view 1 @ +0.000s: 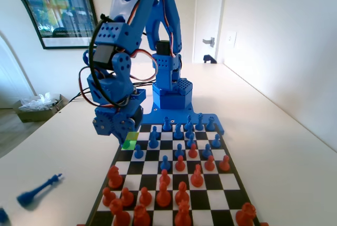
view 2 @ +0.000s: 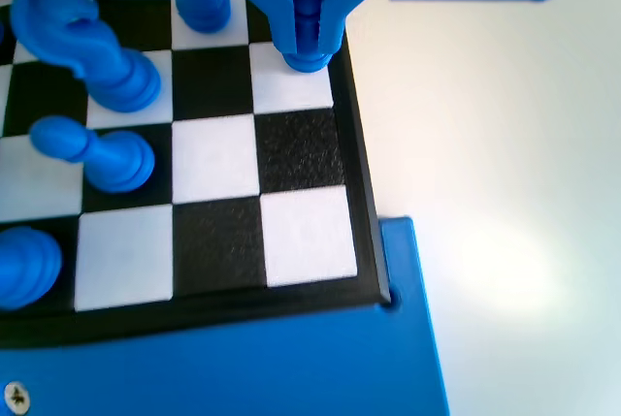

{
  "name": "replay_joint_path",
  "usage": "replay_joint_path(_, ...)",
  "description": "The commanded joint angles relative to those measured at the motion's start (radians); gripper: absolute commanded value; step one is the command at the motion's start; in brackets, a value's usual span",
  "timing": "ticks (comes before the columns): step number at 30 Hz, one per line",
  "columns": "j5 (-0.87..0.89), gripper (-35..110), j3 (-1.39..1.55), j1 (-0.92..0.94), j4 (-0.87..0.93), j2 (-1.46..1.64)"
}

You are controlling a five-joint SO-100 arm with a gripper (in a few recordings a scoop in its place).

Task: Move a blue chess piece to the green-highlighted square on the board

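fixed view: the blue arm bends down over the left edge of the board (view 1: 231, 184), and its gripper (view 1: 125, 131) hangs low over the green-highlighted square (view 1: 130, 140), a lime cell in the board's left-hand column, toward the far end. the gripper's body hides most of what sits under it, so the pawn itself cannot be made out here. other blue pieces (view 1: 179, 131) stand in the far rows, red pieces (view 1: 163, 194) crowd the near rows, and one taller blue piece (view 1: 37, 190) lies on its side on the table (view 1: 284, 147), off to the left of the board.

wrist view: the gripper (view 2: 309, 23) comes down from the top edge with its two jaws pressed against the sides of the blue chess piece (view 2: 308, 43), clamped on it. the pawn stands upright, long axis vertical, round head up between the jaws and flared base down, the base touching or just above a white cell in the column next to the board's dark rim (view 2: 361, 203), at the right side of the picture. whether the base rests fully on the surface cannot be told. other blue pieces (view 2: 102, 149) stand to the left, well apart from the held pawn.
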Motion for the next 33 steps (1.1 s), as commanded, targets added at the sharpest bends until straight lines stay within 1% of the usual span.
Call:
replay_joint_path(1,-0.006,1,-0.015,-0.002,0.005,0.029)
replay_joint_path(17,-0.04,1,0.094,-0.011,-0.112,0.029)
replay_joint_path(24,-0.087,1,0.163,0.009,-0.179,0.029)
replay_joint_path(29,-0.091,1,0.163,0.017,-0.169,0.041)
replay_joint_path(33,-0.071,1,0.12,0.011,-0.1,0.061)
